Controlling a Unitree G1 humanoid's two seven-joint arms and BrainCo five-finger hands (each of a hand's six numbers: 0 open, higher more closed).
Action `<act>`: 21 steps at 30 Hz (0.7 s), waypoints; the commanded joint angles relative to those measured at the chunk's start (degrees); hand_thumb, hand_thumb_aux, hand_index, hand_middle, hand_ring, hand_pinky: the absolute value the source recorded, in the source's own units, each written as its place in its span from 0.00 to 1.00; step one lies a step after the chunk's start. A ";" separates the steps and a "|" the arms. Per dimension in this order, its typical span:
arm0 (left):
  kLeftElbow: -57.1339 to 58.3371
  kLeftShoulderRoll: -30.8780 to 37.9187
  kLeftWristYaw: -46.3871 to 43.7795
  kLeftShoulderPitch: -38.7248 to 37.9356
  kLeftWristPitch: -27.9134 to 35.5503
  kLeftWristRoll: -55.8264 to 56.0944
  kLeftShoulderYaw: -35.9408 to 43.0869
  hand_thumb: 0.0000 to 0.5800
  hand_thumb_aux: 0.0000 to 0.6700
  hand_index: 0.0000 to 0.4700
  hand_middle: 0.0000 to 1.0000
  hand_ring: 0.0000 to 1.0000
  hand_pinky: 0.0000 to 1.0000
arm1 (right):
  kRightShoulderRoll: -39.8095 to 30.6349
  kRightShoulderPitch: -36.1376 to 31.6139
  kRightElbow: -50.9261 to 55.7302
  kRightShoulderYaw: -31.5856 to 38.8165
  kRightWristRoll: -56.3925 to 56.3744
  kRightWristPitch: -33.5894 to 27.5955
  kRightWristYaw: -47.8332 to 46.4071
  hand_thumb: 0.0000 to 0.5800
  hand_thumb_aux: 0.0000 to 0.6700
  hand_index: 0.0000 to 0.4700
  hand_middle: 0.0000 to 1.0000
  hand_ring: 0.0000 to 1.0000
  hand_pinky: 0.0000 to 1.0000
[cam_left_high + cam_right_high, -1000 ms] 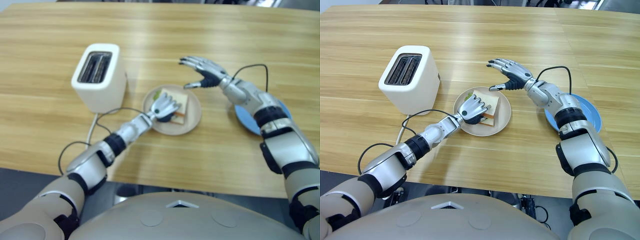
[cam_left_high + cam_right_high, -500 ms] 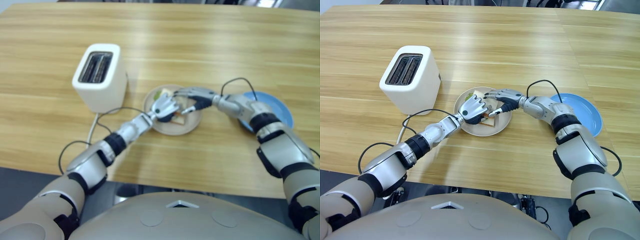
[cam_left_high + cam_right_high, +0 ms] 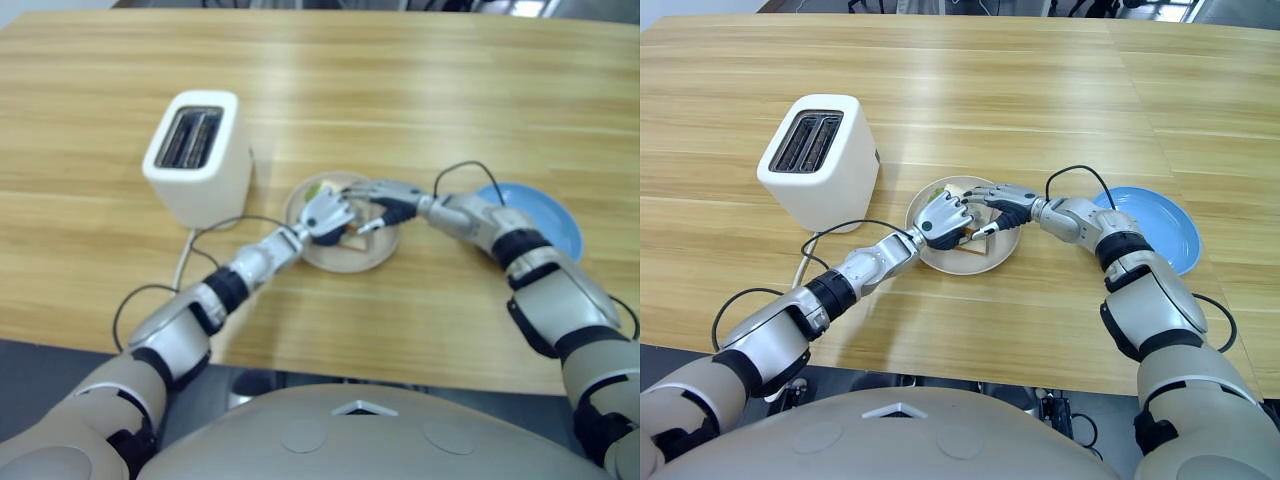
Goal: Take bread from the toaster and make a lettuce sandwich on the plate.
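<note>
Centrally, square bread (image 3: 976, 246) on round beige plate (image 3: 940, 263), wood-grain table (image 3: 1040, 90).

Wide pale wooden table (image 3: 1020, 90) runs far across the scene, grain going left to right. A seam (image 3: 1137, 95) cuts near to far on the right. Soft overhead glare (image 3: 400, 90) on the far boards. Dark grey floor (image 3: 40, 360) below the near edge.

No legible text, label, number or sign on toaster (image 3: 818, 160), plate (image 3: 970, 268) beside it, blue plate (image 3: 1165, 225), table (image 3: 1040, 90).
</note>
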State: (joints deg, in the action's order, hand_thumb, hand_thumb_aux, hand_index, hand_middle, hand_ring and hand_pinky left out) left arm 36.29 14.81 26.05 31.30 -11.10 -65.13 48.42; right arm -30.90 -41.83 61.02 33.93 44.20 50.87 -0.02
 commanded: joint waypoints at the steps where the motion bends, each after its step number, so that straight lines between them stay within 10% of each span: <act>1: -8.46 3.89 -12.92 -5.99 -10.39 10.68 -0.91 0.00 0.00 0.00 0.00 0.00 0.00 | 0.51 1.77 1.18 2.73 2.24 -0.30 -1.68 0.00 0.00 0.00 0.00 0.00 0.00; 11: -36.93 20.32 -36.19 -12.31 -24.51 28.97 -8.18 0.00 0.00 0.00 0.00 0.00 0.00 | 0.67 2.84 1.08 2.16 2.05 -1.36 -0.77 0.00 0.00 0.00 0.00 0.00 0.00; 21: -42.40 23.03 -39.21 -15.11 -24.68 48.45 -27.86 0.00 0.00 0.00 0.00 0.00 0.00 | -1.91 4.79 -2.96 -1.97 -1.11 0.50 5.57 0.00 0.00 0.00 0.00 0.00 0.00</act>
State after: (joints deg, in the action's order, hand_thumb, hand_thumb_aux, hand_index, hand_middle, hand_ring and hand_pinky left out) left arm -5.59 37.38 -12.61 17.29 -35.82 -20.31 24.15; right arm -31.32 -38.53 58.74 33.02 43.62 50.74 4.55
